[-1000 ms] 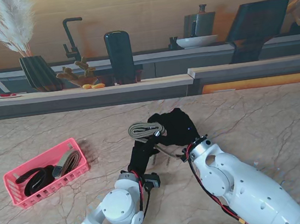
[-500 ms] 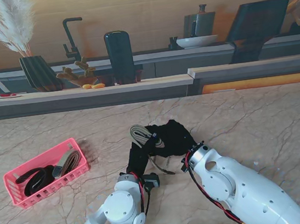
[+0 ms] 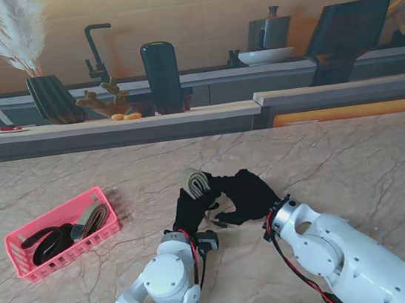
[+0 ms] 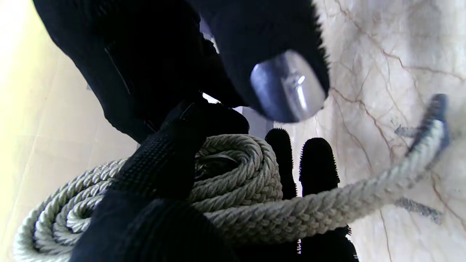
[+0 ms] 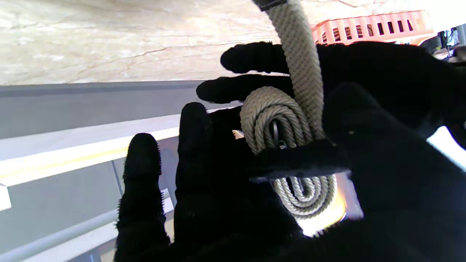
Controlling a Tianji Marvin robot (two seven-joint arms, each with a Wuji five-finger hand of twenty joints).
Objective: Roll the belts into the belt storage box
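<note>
Over the middle of the marble-patterned table (image 3: 352, 154), veined in brown on a pale beige ground, the two black-gloved hands meet around a braided beige belt (image 3: 194, 182). The belt is a thick woven cord with a ropelike twist, wound into an oval coil of several turns; in the left wrist view the coil (image 4: 233, 171) sits against the palm, and a loose tail (image 4: 364, 193) runs out from it to a dark tip. The left hand (image 3: 190, 207) closes its knitted, ribbed fingers (image 4: 164, 163) over the coil, holding it off the table. The right hand (image 3: 247, 195) faces it from the robot's right; in its wrist view the left thumb (image 5: 298, 160) presses across the coil (image 5: 287, 142) while the right hand's fingers (image 5: 193, 145) stand straight and slightly parted beyond it, the right hand part open beside the roll. A rounded metallic piece (image 4: 287, 91) shows at the end of one right-hand finger in the left wrist view. The belt storage box (image 3: 62, 231), a pink plastic basket with slotted walls, stands well apart on the robot's left; inside it lie a rolled black belt (image 3: 46, 243) and a rolled grey-tan belt (image 3: 92, 217), side by side. Both white arm shells rise from the near edge of the stand's view.
</note>
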